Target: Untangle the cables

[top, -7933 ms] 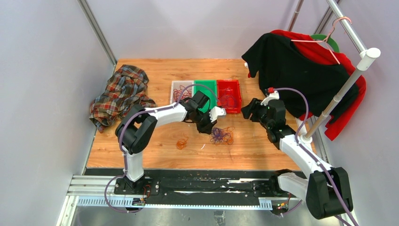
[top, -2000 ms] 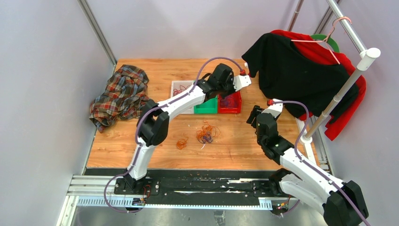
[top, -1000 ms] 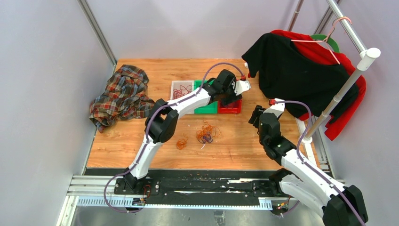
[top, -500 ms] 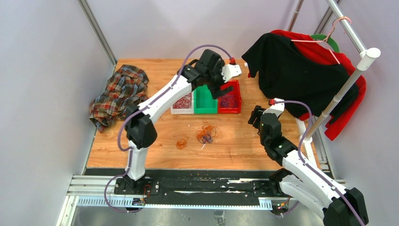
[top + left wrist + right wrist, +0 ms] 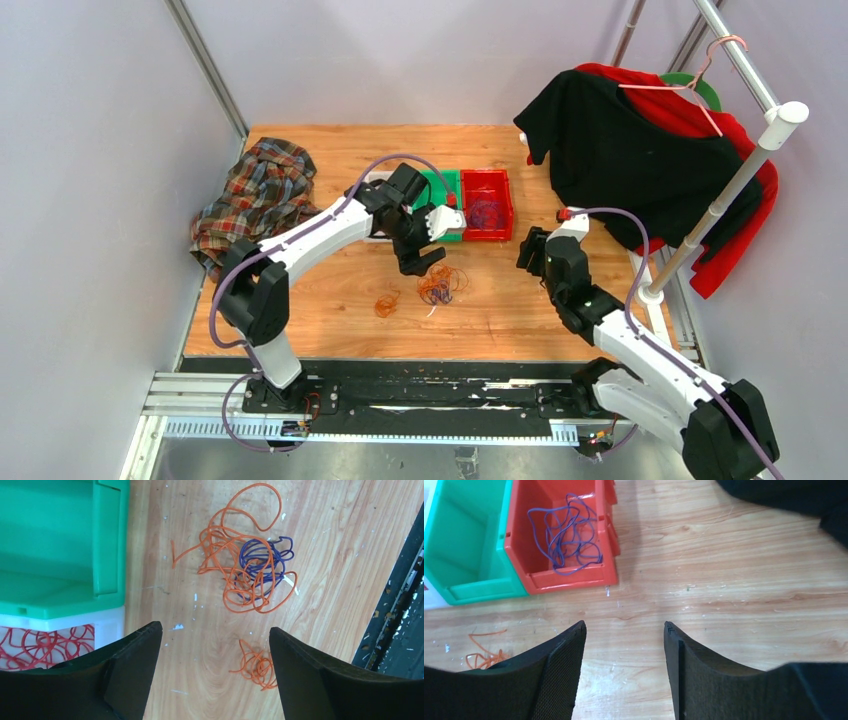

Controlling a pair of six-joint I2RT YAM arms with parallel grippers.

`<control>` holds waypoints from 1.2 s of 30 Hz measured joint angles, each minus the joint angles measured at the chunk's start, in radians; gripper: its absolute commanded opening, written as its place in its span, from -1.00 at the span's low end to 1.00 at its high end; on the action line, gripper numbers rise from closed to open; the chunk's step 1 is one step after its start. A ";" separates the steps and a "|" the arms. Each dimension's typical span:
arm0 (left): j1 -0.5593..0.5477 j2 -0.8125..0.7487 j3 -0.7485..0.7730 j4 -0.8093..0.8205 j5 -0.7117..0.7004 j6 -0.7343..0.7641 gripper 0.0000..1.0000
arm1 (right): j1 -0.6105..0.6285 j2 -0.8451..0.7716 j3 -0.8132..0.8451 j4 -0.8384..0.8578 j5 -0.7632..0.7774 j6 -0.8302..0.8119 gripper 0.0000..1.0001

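Observation:
A loose tangle of orange and purple cables lies on the wooden table, in front of the bins. In the left wrist view the same tangle is ahead of my fingers. A smaller orange knot lies apart from it, close to one fingertip. My left gripper hovers open just behind the tangle and holds nothing. Purple cables lie in the red bin. Red cables fill the white bin. To the right of the bins my right gripper is open over bare wood.
A green bin sits between the white and red bins. A crumpled plaid shirt lies at the table's left edge. Black and red garments hang at the back right beside a white pole.
My left arm has pulled back from above the red bin and come down toward the near side, over the orange and purple tangle, with its jaws open. The right gripper has shifted slightly left.

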 measured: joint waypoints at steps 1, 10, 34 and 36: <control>0.002 0.001 -0.015 0.013 0.009 0.004 0.60 | 0.000 0.005 0.000 0.000 -0.012 0.004 0.15; 0.029 0.050 -0.026 0.082 0.127 0.019 0.48 | 0.000 0.017 0.000 0.000 -0.081 0.018 0.13; 0.017 0.107 -0.131 0.224 0.135 -0.047 -0.82 | 0.000 0.075 0.005 0.020 -0.130 0.040 -0.05; 0.017 0.100 -0.134 0.219 0.134 -0.049 -0.80 | 0.000 0.076 0.005 0.022 -0.133 0.041 -0.06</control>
